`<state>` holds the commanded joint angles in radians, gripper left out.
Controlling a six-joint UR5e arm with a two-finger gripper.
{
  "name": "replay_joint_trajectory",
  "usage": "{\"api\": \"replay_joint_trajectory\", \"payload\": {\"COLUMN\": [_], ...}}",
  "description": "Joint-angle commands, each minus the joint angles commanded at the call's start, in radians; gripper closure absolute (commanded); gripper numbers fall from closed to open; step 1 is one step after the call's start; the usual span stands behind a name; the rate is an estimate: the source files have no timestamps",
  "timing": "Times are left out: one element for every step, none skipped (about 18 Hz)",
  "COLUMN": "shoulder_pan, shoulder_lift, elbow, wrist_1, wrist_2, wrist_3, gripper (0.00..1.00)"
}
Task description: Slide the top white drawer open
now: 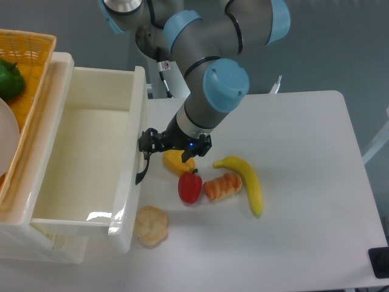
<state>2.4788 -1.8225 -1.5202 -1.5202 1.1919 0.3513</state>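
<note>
White table (pixel 304 182) filled most of the view, with a grey wall behind it. At the table's left edge stood the cabinet, and the top white drawer (pixel 85 158) was pulled far out of it, so you could look right down into its bare inside. The job looked almost done, or even all done (I could not see how much farther the drawer could slide).

The gripper (pixel 148 146) was right at the drawer's front, at the black handle (pixel 142 170). Its fingers were around the top of the handle, but they were open, not squeezing it. What seemed left was to move away.

Just right of the drawer's front lay some food: a red pepper (pixel 189 187), a banana (pixel 246 181), a croissant (pixel 223 186) and a yellow piece (pixel 177 163) under the arm. A bread roll (pixel 151 225) sat touching the drawer's front corner. On top of the cabinet, left of the drawer, sat a basket (pixel 30 48) with a green pepper (pixel 9 80).
</note>
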Motion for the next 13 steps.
{"api": "replay_joint_trajectory", "payload": {"shoulder_pan": [0.006,0.012,0.015,0.015,0.014,0.014,0.015,0.017,0.025,0.037,0.049,0.063,0.071], "shoulder_lift": [0.008,0.011,0.011,0.009,0.009,0.009,0.009,0.011,0.011,0.012,0.012,0.014,0.02], "elbow": [0.0,0.0,0.003,0.008,0.011,0.012,0.012,0.012,0.012,0.012,0.012,0.011,0.008], "wrist_1": [0.008,0.012,0.012,0.017,0.026,0.043,0.057,0.067,0.078,0.089,0.094,0.095,0.095], "wrist_2": [0.006,0.017,0.049,0.095,0.147,0.176,0.186,0.189,0.19,0.192,0.192,0.193,0.202], "wrist_3": [0.002,0.008,0.023,0.052,0.086,0.115,0.133,0.147,0.169,0.198,0.245,0.306,0.363], "gripper": [0.0,0.0,0.0,0.0,0.0,0.0,0.0,0.0,0.0,0.0,0.0,0.0,0.0]}}
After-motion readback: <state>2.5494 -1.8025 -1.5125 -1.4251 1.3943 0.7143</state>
